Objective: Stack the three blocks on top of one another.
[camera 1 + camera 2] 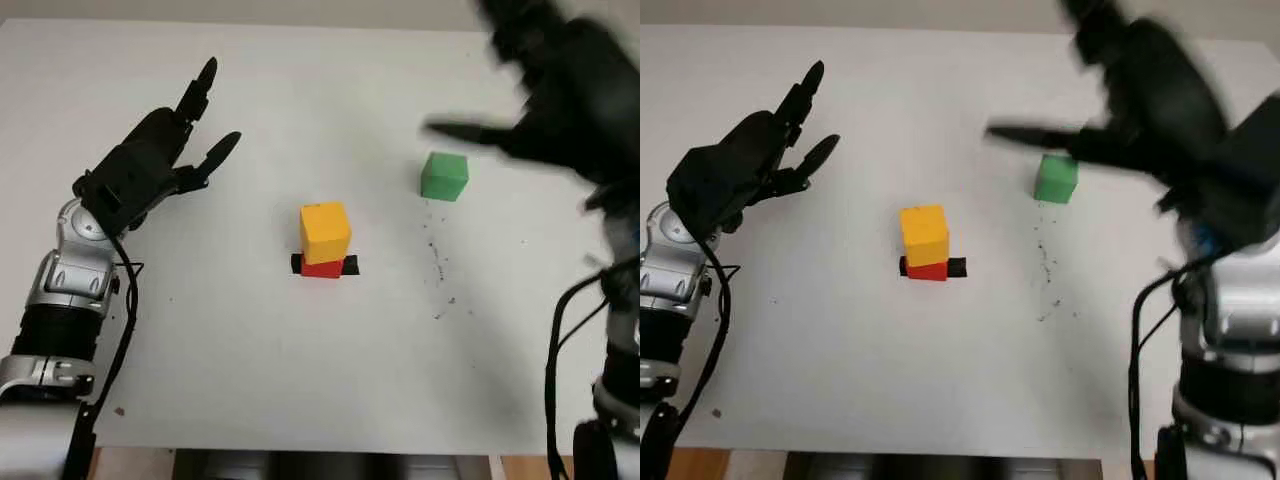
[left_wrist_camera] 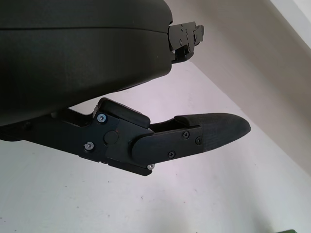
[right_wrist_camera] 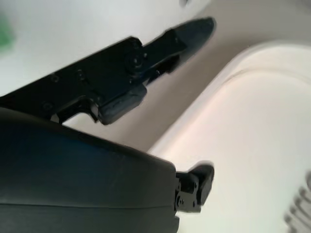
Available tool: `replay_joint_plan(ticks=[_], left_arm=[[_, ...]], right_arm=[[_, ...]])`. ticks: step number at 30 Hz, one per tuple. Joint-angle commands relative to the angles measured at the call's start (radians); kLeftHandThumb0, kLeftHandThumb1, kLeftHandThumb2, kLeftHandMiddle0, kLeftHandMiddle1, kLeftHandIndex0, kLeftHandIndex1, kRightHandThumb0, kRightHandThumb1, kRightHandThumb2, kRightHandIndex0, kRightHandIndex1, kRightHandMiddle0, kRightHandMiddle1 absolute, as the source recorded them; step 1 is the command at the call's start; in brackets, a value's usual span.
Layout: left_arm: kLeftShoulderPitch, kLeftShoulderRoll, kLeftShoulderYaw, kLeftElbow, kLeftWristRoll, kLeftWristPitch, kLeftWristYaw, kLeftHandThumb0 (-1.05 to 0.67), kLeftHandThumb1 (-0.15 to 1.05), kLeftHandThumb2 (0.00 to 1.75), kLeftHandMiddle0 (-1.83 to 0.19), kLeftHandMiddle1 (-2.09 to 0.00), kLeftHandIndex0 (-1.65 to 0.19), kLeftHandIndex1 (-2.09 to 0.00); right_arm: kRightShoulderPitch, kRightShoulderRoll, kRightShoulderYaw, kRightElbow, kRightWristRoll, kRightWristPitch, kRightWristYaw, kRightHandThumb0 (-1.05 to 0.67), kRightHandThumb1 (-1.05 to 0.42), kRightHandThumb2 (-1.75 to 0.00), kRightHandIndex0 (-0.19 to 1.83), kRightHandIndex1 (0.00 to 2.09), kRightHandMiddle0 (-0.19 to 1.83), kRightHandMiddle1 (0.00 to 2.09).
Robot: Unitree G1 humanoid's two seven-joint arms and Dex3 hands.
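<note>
The right hand (image 1: 560, 100) is hanging in the air over the far right part of the table (image 1: 250, 380), blurred, holding nothing and open, with one finger (image 1: 1025, 133) reaching out toward the left above the tabletop. Just beside and a little nearer than that hand the green block (image 1: 444, 176) is sitting flat on the table by itself — the hand is above it and not touching it, and the same block is showing as a green smear at the edge of the right wrist view (image 3: 4, 34). Further left, near the middle of the table, the yellow block (image 1: 325, 231) is sitting on top of the red block (image 1: 322, 267), turned slightly so its edges are not quite lining up with the one under it, and the red block is lying on a short black strip (image 1: 349, 265) whose ends are sticking out on the left and right. The green block is standing well apart from this pair, to the right and farther away. On the left side the left hand (image 1: 150, 165) is being held above the table, open and grasping nothing, its fingers (image 1: 203, 82) pointing away toward the far edge — well apart from all three blocks. A few small dark specks (image 1: 437, 265) are dotting the table between the green block and the near edge.
</note>
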Motion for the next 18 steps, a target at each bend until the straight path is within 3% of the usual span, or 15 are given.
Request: replay_joint_plan(ticks=[1,6,11,13,18], left_arm=[[-0.008,0.007,0.003,0.002,0.001,-0.011,0.008,-0.81,1.05,0.61,0.19,0.0,0.19,0.0],[-0.005,-0.002,0.01,-0.001,0.002,0.014,0.037,-0.84,1.05,0.61,0.19,0.0,0.17,-0.03],[-0.006,-0.009,0.013,-0.012,-0.02,0.055,0.029,-0.85,1.05,0.6,0.19,0.0,0.17,-0.04],[-0.004,-0.01,0.012,-0.018,-0.022,0.059,0.03,-0.85,1.05,0.6,0.19,0.0,0.17,-0.05],[0.001,-0.008,0.014,-0.028,-0.02,0.066,0.034,-0.85,1.05,0.59,0.19,0.0,0.17,-0.05]], right_arm=[[-0.023,-0.091,0.036,0.139,-0.096,-0.096,-0.02,-0.82,-0.71,-0.05,0.06,0.7,0.23,1.12],[-0.078,-0.212,0.153,0.371,-0.299,-0.232,-0.045,-0.87,-0.68,-0.05,-0.01,0.82,0.3,1.04],[-0.067,-0.257,0.279,0.426,-0.492,-0.229,-0.04,-0.84,-0.74,-0.06,0.2,0.5,0.39,0.77],[-0.054,-0.257,0.307,0.433,-0.532,-0.222,-0.033,-0.78,-0.76,-0.05,0.26,0.26,0.44,0.54],[-0.032,-0.258,0.369,0.419,-0.596,-0.194,0.036,-0.76,-0.78,-0.06,0.21,0.09,0.43,0.34]])
